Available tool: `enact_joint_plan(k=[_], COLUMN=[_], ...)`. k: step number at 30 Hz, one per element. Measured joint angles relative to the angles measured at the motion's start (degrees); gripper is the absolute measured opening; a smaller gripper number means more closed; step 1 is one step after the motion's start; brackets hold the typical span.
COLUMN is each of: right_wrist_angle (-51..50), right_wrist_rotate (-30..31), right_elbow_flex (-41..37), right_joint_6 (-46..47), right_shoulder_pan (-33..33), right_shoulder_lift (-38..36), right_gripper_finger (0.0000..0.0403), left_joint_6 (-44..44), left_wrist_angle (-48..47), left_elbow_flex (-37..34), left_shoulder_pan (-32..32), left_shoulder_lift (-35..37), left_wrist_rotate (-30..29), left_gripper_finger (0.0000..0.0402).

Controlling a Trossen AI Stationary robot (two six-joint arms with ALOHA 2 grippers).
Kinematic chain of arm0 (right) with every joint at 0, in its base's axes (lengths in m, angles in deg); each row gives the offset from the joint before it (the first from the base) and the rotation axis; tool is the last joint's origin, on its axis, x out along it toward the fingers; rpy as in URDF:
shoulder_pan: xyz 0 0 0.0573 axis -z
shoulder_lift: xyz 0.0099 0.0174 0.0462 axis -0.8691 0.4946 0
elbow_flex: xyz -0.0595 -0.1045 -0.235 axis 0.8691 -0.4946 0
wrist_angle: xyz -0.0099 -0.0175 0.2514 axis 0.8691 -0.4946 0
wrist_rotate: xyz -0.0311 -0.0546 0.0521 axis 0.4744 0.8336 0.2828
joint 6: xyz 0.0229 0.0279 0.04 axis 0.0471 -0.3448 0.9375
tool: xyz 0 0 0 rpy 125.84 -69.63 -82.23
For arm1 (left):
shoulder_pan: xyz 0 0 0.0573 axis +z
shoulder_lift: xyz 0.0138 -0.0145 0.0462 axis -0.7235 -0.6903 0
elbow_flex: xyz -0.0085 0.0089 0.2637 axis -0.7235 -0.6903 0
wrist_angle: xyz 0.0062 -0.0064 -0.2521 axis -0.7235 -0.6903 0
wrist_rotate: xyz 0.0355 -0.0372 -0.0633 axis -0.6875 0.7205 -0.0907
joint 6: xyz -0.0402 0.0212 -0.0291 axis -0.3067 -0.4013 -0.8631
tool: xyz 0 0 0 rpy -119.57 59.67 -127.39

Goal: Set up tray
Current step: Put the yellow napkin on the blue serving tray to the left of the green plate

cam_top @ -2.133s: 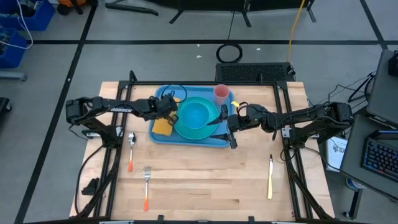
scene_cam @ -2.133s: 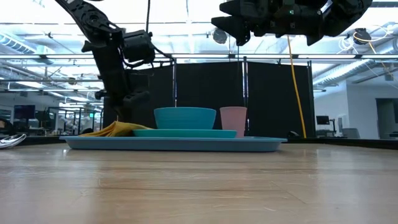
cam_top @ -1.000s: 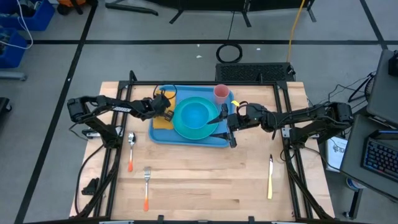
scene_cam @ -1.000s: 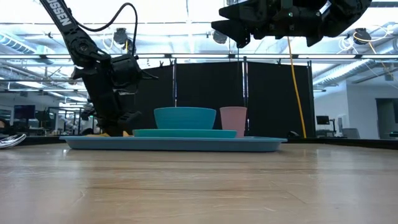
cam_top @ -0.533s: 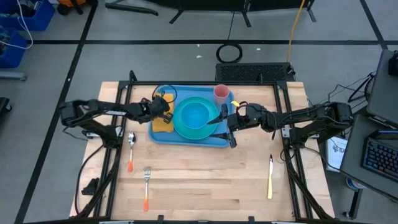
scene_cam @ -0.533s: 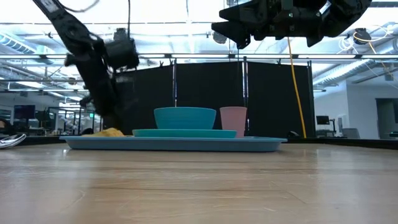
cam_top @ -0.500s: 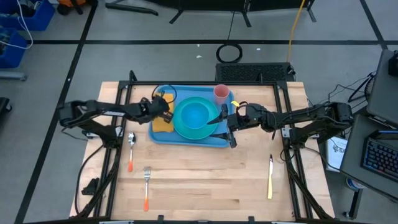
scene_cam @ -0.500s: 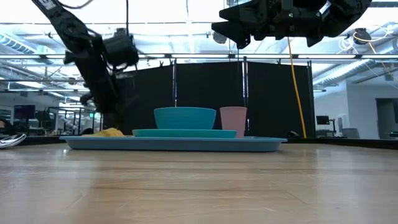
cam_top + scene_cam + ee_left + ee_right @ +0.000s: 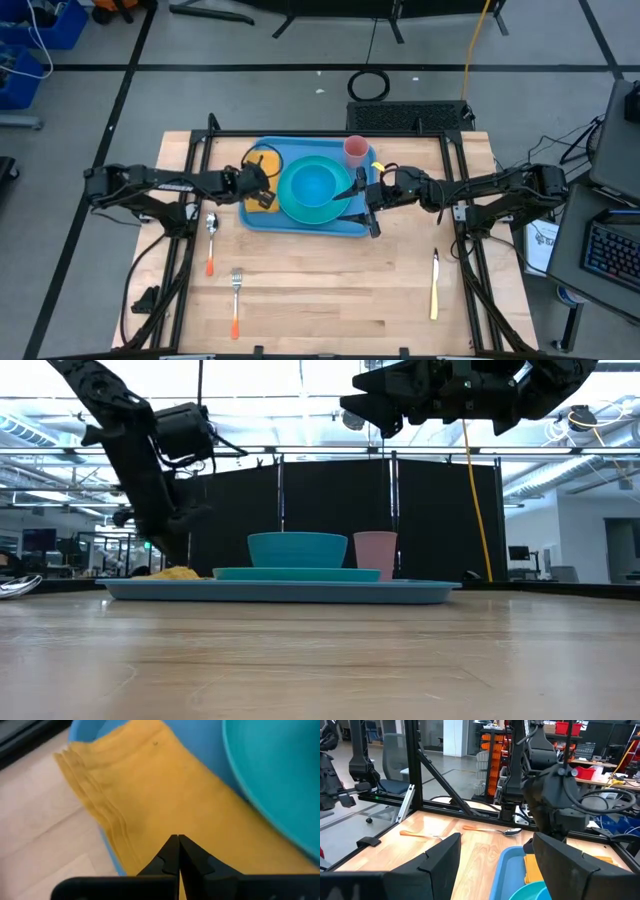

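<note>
Left gripper (image 9: pixel 262 190) pinched shut, empty, over napkin (image 9: pixel 165 805) at tray's (image 9: pixel 262 222) nine o'clock; right gripper (image 9: pixel 366 205) spread wide, empty, at three o'clock.

Teal plate (image 9: pixel 314 189), pink cup (image 9: pixel 356 151), spoon (image 9: pixel 211 242), fork (image 9: pixel 236 300) (orange handles), knife (image 9: pixel 434 286)

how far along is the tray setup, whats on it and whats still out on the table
Already on the large light-blue plastic tray: a round teal plate with a teal bowl, a pink cup and a folded orange-yellow napkin. The shut left gripper hovers empty over the napkin; the open right gripper waits by the plate. Still on the table: spoon, fork, knife.
</note>
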Motion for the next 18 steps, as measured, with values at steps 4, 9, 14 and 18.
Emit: enact_joint_plan(k=[4,9,14,18], right_wrist_angle=[0.3,0.3,0.2,-0.2], right_wrist_rotate=[0.0,0.0,0.0,0.1], right_elbow_flex=[0.0,0.0,0.0,0.0], right_joint_6=[0.0,-0.3,0.0,0.1], right_shoulder_pan=[0.0,0.0,0.2,0.3], right_shoulder_lift=[0.0,0.0,0.0,0.0], right_gripper_finger=[0.0238,0.0238,0.0238,0.0238], left_joint_6=[0.0,0.3,1.5,0.9], left_wrist_angle=[0.6,4.1,8.1,8.1], left_elbow_flex=[0.1,-1.2,-2.4,-2.9], left_shoulder_pan=[0.5,0.4,0.6,0.0], left_shoulder_lift=[-1.6,-4.5,-8.1,-9.2], left_wrist_rotate=[5.3,6.2,9.8,9.2], left_gripper_finger=[0.0002,0.0002,0.0002,0.0002])
